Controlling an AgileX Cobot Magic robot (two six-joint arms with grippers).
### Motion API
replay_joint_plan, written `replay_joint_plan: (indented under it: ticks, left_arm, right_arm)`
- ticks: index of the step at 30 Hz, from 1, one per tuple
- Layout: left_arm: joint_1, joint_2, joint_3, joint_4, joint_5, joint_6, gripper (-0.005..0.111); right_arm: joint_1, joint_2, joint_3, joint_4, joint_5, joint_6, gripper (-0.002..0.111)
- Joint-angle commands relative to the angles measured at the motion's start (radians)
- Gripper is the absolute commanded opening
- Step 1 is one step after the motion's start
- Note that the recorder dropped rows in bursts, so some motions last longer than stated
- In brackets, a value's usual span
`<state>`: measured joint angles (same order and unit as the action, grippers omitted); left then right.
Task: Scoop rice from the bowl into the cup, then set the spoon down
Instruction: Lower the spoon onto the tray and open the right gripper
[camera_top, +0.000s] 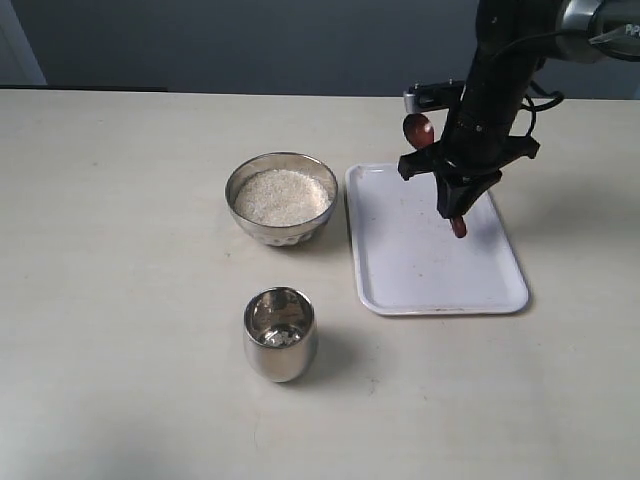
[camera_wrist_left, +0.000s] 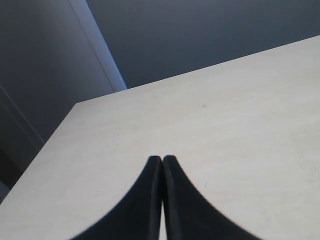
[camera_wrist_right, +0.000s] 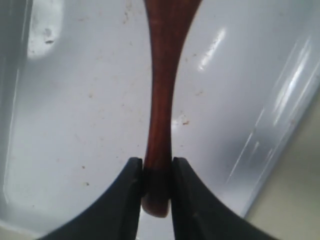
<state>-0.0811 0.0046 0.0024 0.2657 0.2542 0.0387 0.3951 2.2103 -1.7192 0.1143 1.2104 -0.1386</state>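
The silver bowl (camera_top: 281, 198) sits mid-table, filled with white rice (camera_top: 281, 196). In front of it stands the shiny steel cup (camera_top: 280, 334) with a few grains at its bottom. My right gripper (camera_top: 457, 207) hangs over the white tray (camera_top: 437, 270), shut on the handle end of the reddish-brown spoon (camera_top: 418, 130), whose oval bowl points toward the tray's far edge. In the right wrist view the spoon handle (camera_wrist_right: 161, 105) runs up from between the fingers (camera_wrist_right: 134, 172), above the tray floor (camera_wrist_right: 75, 125). My left gripper (camera_wrist_left: 162, 160) is shut and empty over bare table, out of the exterior view.
The tray lies right of the bowl, its left rim close to the bowl's side. The beige table (camera_top: 120, 300) spreads wide to the left and front. The table's far edge (camera_wrist_left: 150, 85) meets a dark wall.
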Motion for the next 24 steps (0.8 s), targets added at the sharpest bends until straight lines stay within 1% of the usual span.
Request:
replay_joint_plan:
  ticks: [1, 17, 24]
  left_arm:
    - [-0.001, -0.005, -0.002, -0.002, -0.007, -0.003, 0.001]
    - [-0.001, -0.005, -0.002, -0.002, -0.007, -0.003, 0.001]
    - [-0.001, -0.005, -0.002, -0.002, -0.007, -0.003, 0.001]
  right_arm:
    - [-0.005, 0.032, -0.009, 0.014, 0.011, -0.009, -0.001]
    - [0.062, 0.05, -0.007, 0.023, 0.011, 0.001, -0.001]
    - [0.066, 0.05, 0.108, -0.012, 0.011, 0.005, -0.001]
